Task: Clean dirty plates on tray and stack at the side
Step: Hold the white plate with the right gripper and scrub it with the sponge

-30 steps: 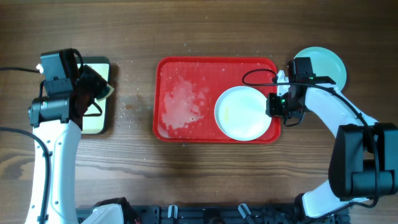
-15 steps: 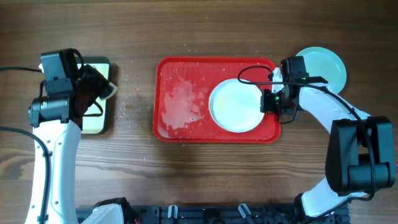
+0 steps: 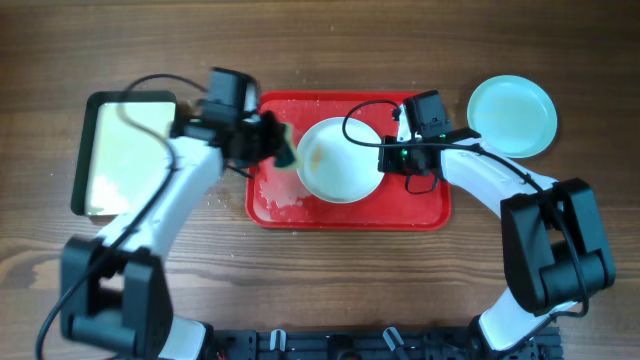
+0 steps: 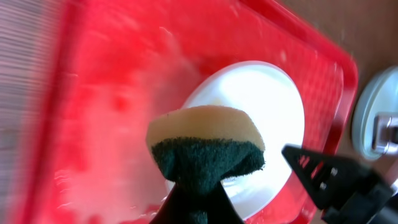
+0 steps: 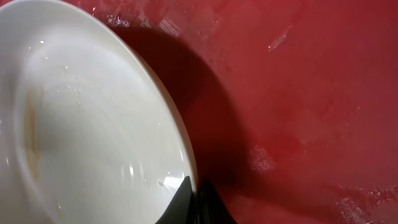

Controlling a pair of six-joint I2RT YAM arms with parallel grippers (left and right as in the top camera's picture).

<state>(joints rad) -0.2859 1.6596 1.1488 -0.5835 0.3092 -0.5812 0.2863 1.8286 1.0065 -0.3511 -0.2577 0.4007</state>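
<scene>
White plate (image 3: 340,160) sits in the red tray (image 3: 350,222), mid-desk toward the far edge. Brownish smear on its inner face. Its right rim is raised off the tray floor, with a shadow under it in the right wrist view.

Right gripper (image 3: 388,160) is clamped on that rim, fingers pinched together over the edge (image 5: 193,199).

Left gripper (image 3: 275,148) is closed on a yellow-and-green sponge (image 4: 208,143), held just above the plate's left side; contact can't be judged.

Wet white residue on the tray's left half.

Pale blue plate (image 3: 512,116) lies on the desk (image 3: 320,290) beside the tray, toward the far right corner.

Cream pan (image 3: 125,150) sits near the left edge.
</scene>
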